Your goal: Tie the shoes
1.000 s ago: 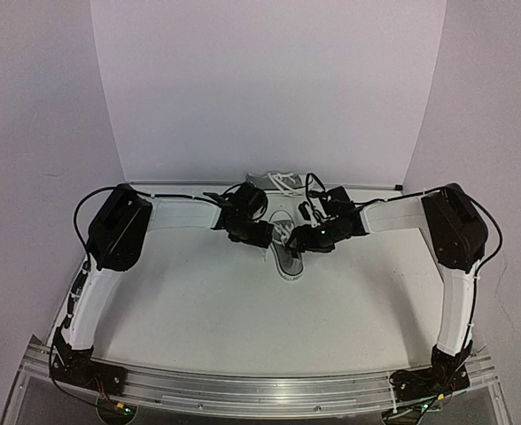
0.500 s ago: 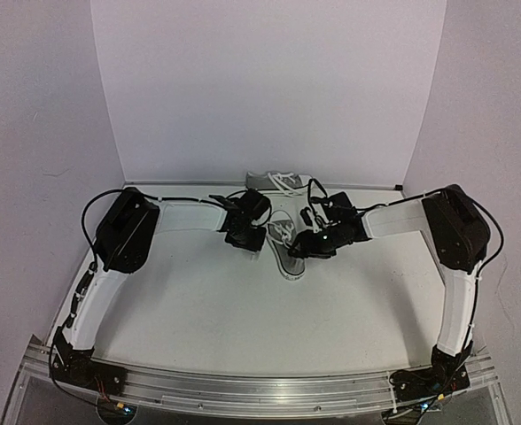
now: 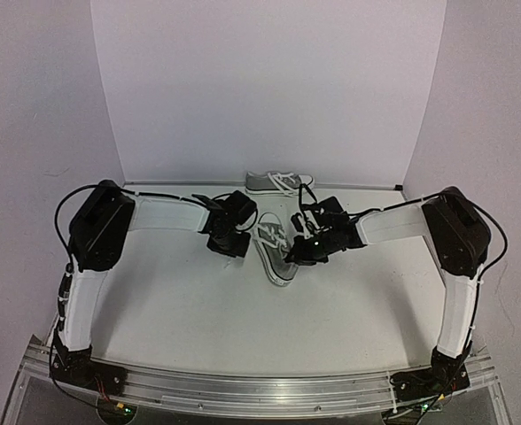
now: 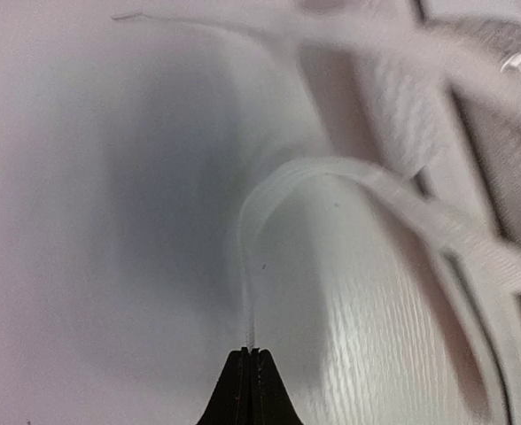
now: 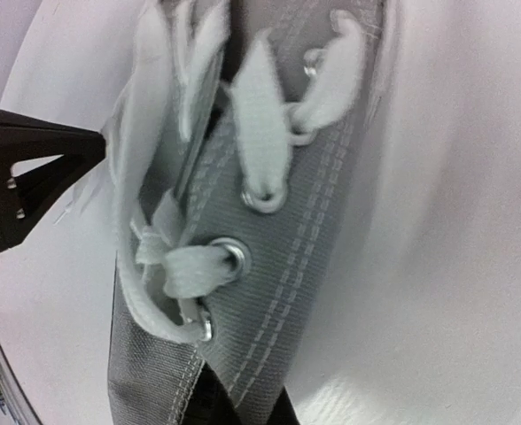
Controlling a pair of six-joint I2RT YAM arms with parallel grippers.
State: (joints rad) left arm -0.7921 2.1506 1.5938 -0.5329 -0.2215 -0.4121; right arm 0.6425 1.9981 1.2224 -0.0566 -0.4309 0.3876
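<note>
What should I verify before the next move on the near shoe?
1. Left hand shut on the flat white lace: ok.
2. That lace runs in a slack arc to the shoe: ok.
3. Right hand holds the other lace: not ok; no lace is at its fingertips.
4. Small grey canvas sneaker lies on the white table between both hands: ok.
5. Second matching sneaker stands apart, by the back wall: ok.
6. Bow tied: not ok, laces loose.

The left arm [image 3: 79,292] and right arm [image 3: 460,305] have white links, bulky black elbow housings [image 3: 97,226] and black wrists. Thin black cables [image 3: 57,221] loop alongside. The fingers [image 4: 238,398] are slim, black and pointed. A silver rail [image 3: 260,385] carries both bases.
</note>
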